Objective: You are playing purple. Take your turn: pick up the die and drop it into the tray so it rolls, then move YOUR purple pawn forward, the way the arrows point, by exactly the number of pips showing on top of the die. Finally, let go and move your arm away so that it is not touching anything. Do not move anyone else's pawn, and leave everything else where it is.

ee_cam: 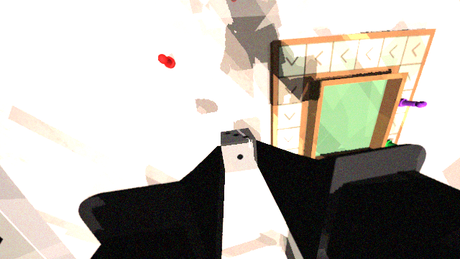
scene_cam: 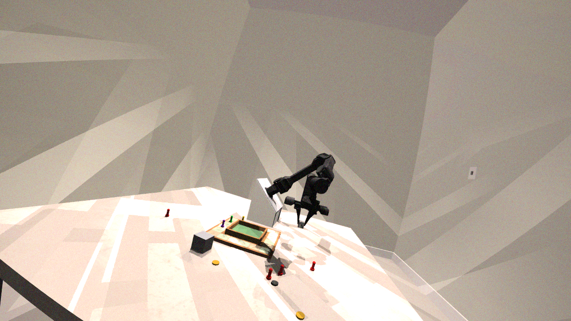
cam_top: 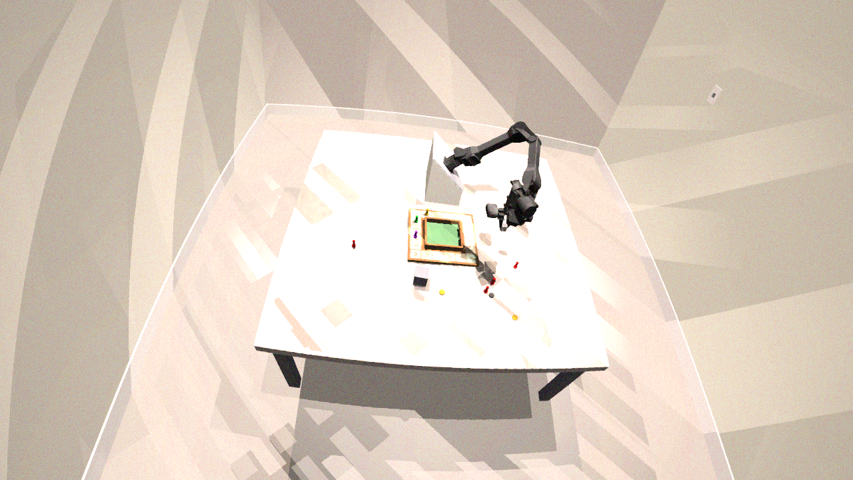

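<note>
Gripper (ee_cam: pixel 238 151) fingers are clamped on the die (ee_cam: pixel 235 142), which we hold lifted off the white table (ee_cam: pixel 90 119) near the centre of the wrist view. From there the green tray (ee_cam: pixel 350 115) lies to the right — its wooden near rim stands between die and felt. We judge open room above, with the red pawn (ee_cam: pixel 167 61) well apart, upper left.
</note>
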Motion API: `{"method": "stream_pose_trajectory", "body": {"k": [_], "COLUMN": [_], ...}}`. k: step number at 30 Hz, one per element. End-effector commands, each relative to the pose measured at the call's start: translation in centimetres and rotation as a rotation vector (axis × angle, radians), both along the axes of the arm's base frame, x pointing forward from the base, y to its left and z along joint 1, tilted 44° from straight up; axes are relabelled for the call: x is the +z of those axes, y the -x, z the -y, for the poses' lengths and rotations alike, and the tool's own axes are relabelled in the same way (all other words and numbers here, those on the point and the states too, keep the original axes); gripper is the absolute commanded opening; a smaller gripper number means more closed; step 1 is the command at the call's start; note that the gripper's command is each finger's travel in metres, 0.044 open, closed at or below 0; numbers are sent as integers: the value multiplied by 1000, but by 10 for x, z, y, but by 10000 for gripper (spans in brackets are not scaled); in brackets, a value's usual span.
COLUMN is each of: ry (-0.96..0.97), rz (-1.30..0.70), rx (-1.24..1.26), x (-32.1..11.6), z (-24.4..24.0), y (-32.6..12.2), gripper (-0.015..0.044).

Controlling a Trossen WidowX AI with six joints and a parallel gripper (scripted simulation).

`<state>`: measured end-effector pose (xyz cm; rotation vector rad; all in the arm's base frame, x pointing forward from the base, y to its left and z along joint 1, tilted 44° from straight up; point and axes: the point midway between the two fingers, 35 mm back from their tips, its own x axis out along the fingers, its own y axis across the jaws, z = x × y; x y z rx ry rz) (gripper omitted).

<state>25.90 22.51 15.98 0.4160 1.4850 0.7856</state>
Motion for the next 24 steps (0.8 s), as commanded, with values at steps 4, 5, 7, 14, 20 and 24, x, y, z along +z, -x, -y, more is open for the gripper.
{"method": "stream_pose_trajectory", "body": {"k": [4, 5, 7, 14, 20, 24], "ry": [40, 45, 54, 83, 105, 117], "rz": [-189, -213, -259, -424, -566, -662], "rx": [-194, -219, -270, -448, -600, -701], "x": [-37, -41, -50, -81, -106, -122], "z": [22, 25, 31, 53, 72, 85], "y": [-15, -16, -19, -25, -27, -26], "gripper": [0, 0, 0, 0, 0, 0]}}
